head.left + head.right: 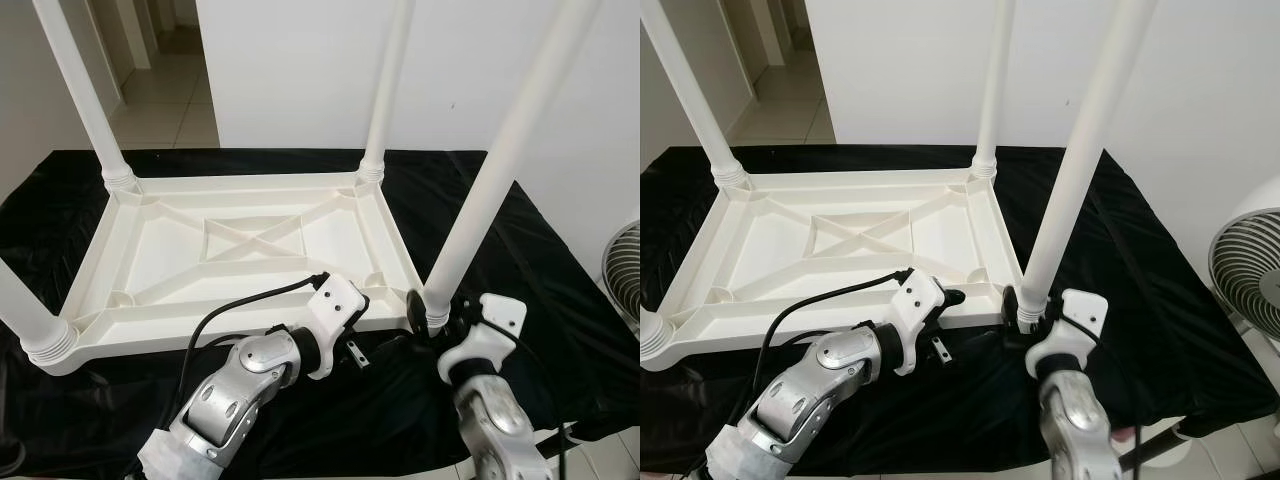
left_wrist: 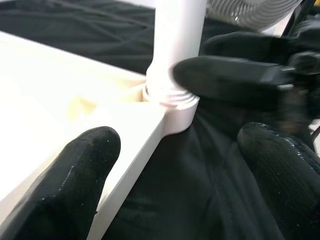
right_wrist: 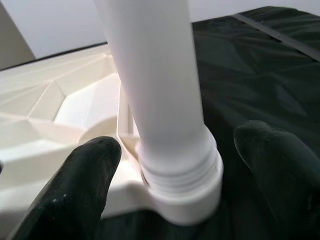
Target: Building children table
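Jaws of the right gripper (image 3: 170,165) stand wide around the near table leg (image 3: 155,90).
Left gripper (image 2: 190,165) gapes beside the upturned table (image 1: 250,250) rim.

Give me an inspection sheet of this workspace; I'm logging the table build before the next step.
Surface: black cloth covering the work area.
Job's things: white plastic table top, upside down, four white tubular legs standing in its corner sockets; near-right leg stands upright.
Clutter: nothing seen.
Grippers: right gripper open, straddling the near-right leg's base; left gripper open at the table top's near edge, beside that corner.
Cables: black cable looping along the left arm.
Surroundings: white wall, tiled floor, white fan on the right.
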